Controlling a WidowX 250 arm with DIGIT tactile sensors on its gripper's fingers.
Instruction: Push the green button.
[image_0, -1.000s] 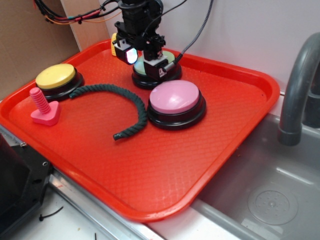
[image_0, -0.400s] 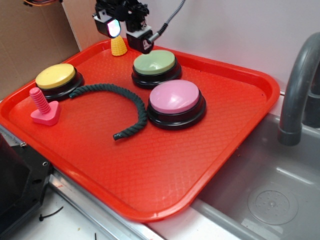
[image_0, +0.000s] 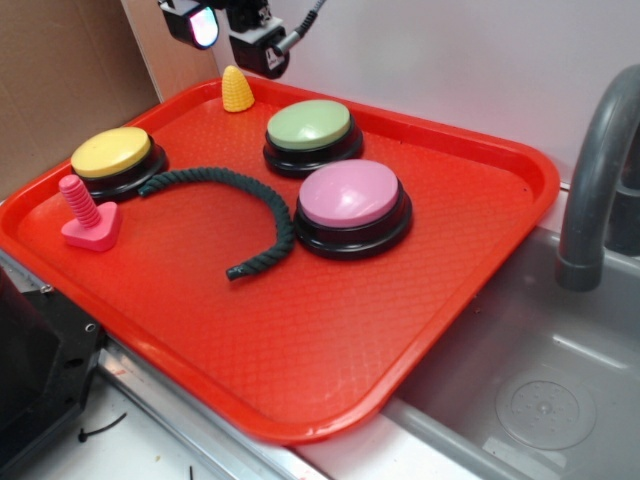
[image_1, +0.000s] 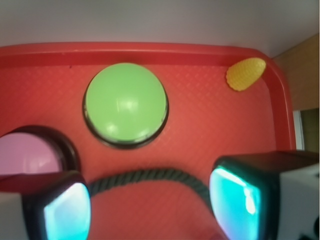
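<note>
Exterior view: my gripper (image_0: 228, 25) hangs high above the tray's (image_0: 480, 250) far-left corner, jaws parted wide, holding nothing.

Green button (image_0: 309, 124) sits at the tray's far side, behind the pink button (image_0: 349, 193), near the yellow cone (image_0: 236, 89). Risk: a descent off-centre would strike the cone or the pink button instead.

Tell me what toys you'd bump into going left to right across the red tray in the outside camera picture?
Pink screw toy → yellow button → yellow corn → green button → pink button. The dark green rope curves across the middle, so it has no single place in the line.
</note>
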